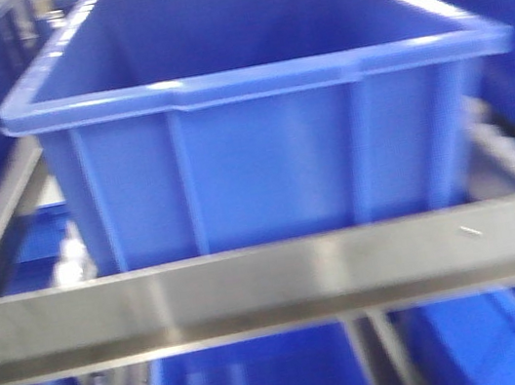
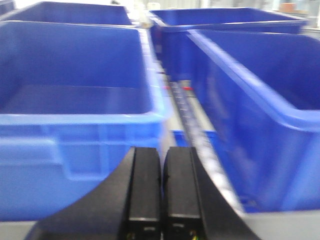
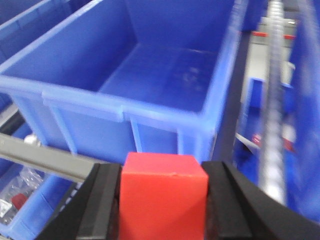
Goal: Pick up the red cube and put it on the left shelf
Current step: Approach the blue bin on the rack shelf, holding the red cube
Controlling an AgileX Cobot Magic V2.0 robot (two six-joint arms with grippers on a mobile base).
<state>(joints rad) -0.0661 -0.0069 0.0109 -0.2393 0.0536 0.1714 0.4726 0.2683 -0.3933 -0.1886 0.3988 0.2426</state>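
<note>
- Right gripper [image 3: 164, 202]: we see it clamped on the red cube [image 3: 165, 187], just before a blue crate [image 3: 150, 75] on the shelf [image 1: 254, 292].
- Left gripper [image 2: 162, 156]: fingers together, empty.

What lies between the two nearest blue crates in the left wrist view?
A grey roller rail runs between them, seen in the left wrist view.
</note>
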